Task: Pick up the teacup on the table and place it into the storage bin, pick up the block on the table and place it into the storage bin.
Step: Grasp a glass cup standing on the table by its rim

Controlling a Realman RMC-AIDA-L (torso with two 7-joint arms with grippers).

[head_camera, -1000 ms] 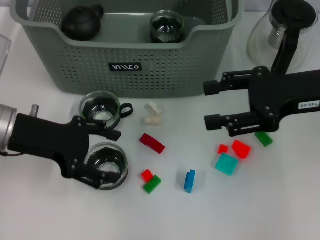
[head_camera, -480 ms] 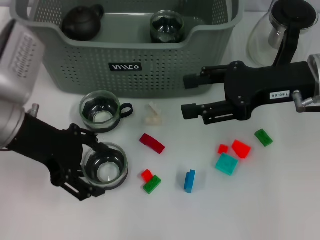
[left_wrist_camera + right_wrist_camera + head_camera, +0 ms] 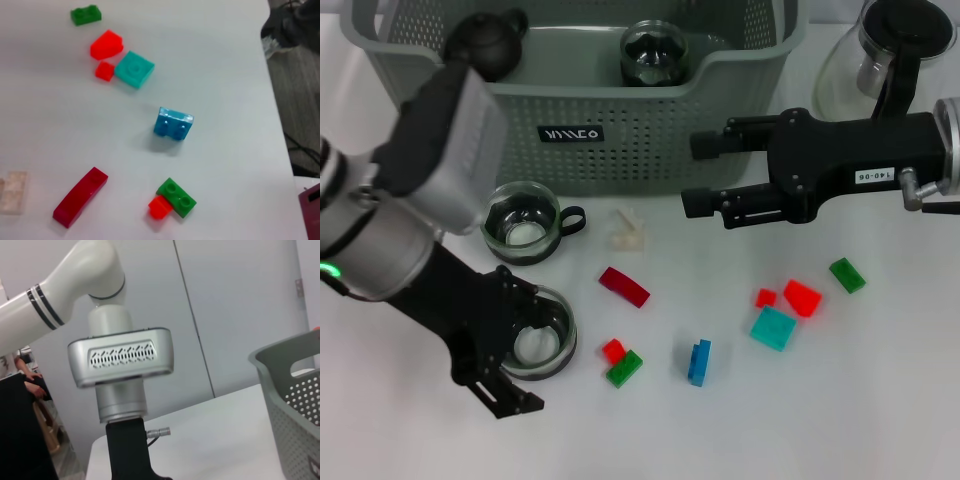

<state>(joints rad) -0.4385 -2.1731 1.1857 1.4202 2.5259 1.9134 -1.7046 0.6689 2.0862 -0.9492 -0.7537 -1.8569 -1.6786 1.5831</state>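
Observation:
Two glass teacups stand in front of the storage bin [image 3: 590, 110]: one [image 3: 523, 222] with a black handle, and a nearer one [image 3: 538, 342]. My left gripper [image 3: 528, 350] is open and straddles the nearer teacup's rim, one black finger [image 3: 520, 298] over the cup's mouth and one outside it. Loose blocks lie to the right: clear [image 3: 627, 230], dark red [image 3: 624, 286], blue [image 3: 699, 361], teal [image 3: 773, 328]. The left wrist view shows the blue block [image 3: 173, 124] and the dark red block [image 3: 80, 196]. My right gripper [image 3: 698, 175] hangs open and empty by the bin's front right corner.
Inside the bin are a black teapot [image 3: 485, 45] and a glass cup [image 3: 653, 52]. A glass coffee pot [image 3: 890, 60] stands at the back right. Small red [image 3: 613, 350] and green [image 3: 624, 369] blocks lie near the left gripper. More red and green blocks lie right of the teal one.
The left arm has swung up, so its silver wrist now looms over the left cups, with the fingers still at the nearer teacup. The right gripper moved left and slightly toward the bin.

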